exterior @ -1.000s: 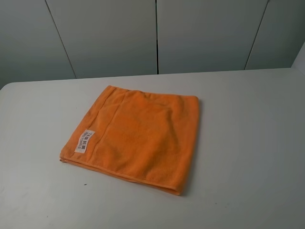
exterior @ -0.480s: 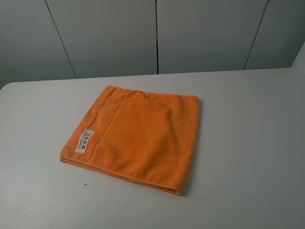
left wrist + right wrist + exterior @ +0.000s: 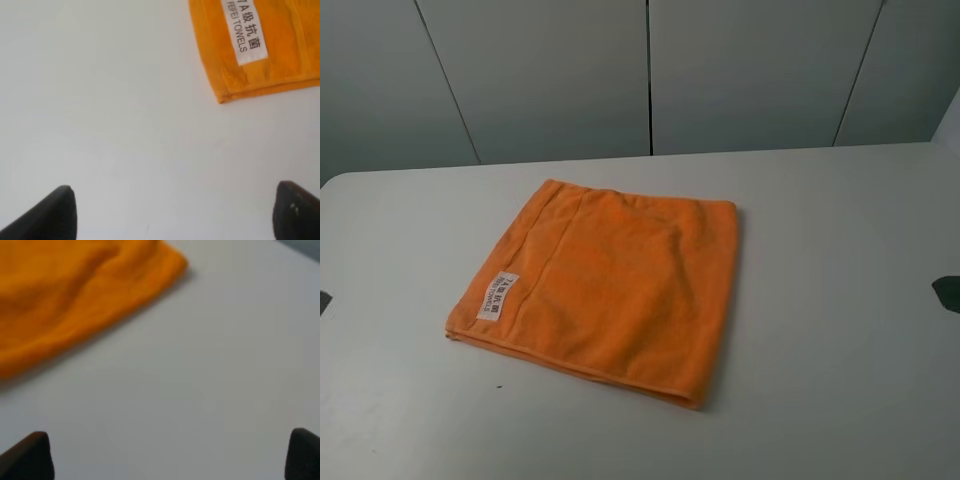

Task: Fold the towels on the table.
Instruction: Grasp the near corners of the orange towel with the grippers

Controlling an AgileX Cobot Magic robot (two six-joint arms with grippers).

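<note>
The orange towel (image 3: 605, 285) lies flat on the white table (image 3: 840, 320). In the high view it is close to the middle, a little toward 9 o'clock. Its small white label (image 3: 499, 295) sits at the towel's 8 o'clock edge. We can see more than one layer along that edge, so we think the towel is already doubled over once.

We think the towel is very light, soft and floppy. It will not break. It should not slip much, because the fluffy cloth gives the fingers something to bite. But it will sag and bunch up when lifted, and the layers may come apart if we grab only the top one. The best places to pinch look like two corners of one edge, one for each arm, taking all the layers at once.

The left gripper (image 3: 177, 215) has its two fingers spread wide with nothing between them. It hangs over bare table, and the label corner is near it but not touching. The right gripper (image 3: 167, 455) is also spread wide and empty. It is over bare table near another part of the towel, which looks blurry there.

We see no box, bowl or basket, so there is nothing for things to be held in.
</note>
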